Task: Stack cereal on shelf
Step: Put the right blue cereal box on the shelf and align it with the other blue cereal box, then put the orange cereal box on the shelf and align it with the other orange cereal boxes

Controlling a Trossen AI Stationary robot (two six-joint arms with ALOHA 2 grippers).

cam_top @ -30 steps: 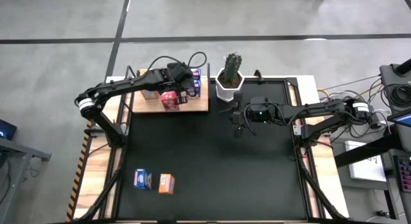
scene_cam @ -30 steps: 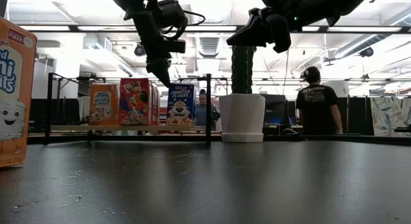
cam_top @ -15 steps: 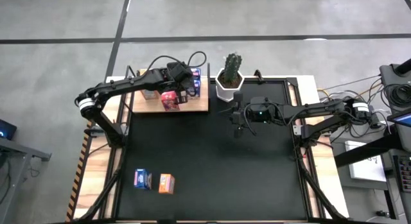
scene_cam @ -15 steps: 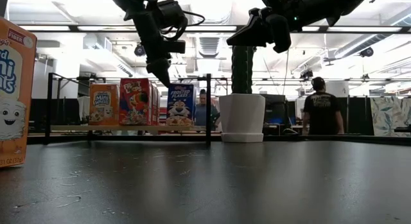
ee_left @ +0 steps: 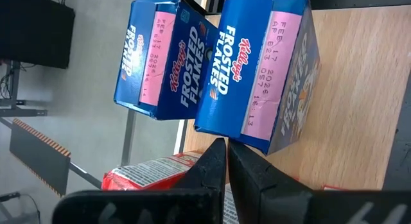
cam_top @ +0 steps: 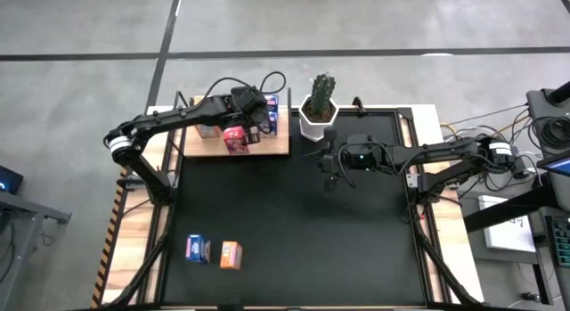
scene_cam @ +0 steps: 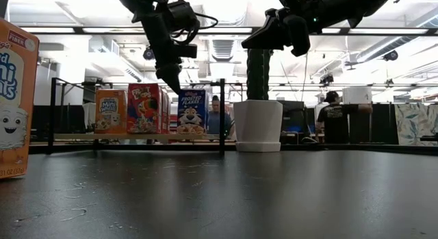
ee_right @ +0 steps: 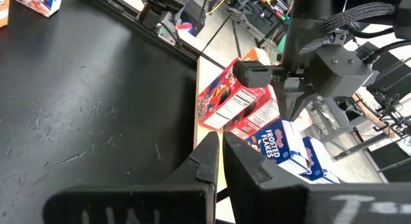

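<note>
The light-wood shelf (cam_top: pixel 200 149) lies at the table's far left. Small cereal boxes stand on it: blue ones (cam_top: pixel 272 110), red ones (cam_top: pixel 234 138), and an orange one (scene_cam: pixel 111 111) at its left end. My left gripper (cam_top: pixel 256 122) hovers shut just above the blue boxes (ee_left: pixel 257 76), touching nothing; in the low view its tip (scene_cam: pixel 174 81) hangs level with the box tops. My right gripper (cam_top: pixel 328 161) is shut and empty, raised above the mat in front of the plant pot. A blue box (cam_top: pixel 198 249) and an orange box (cam_top: pixel 231 254) stand on the mat near the front edge.
A white pot with a cactus (cam_top: pixel 317 115) stands right of the shelf, close to my right gripper. Thin black posts (scene_cam: pixel 222 116) rise at the shelf's edges. The black mat (cam_top: pixel 356 249) is bare at centre and right. A person (scene_cam: pixel 335 116) stands in the room behind.
</note>
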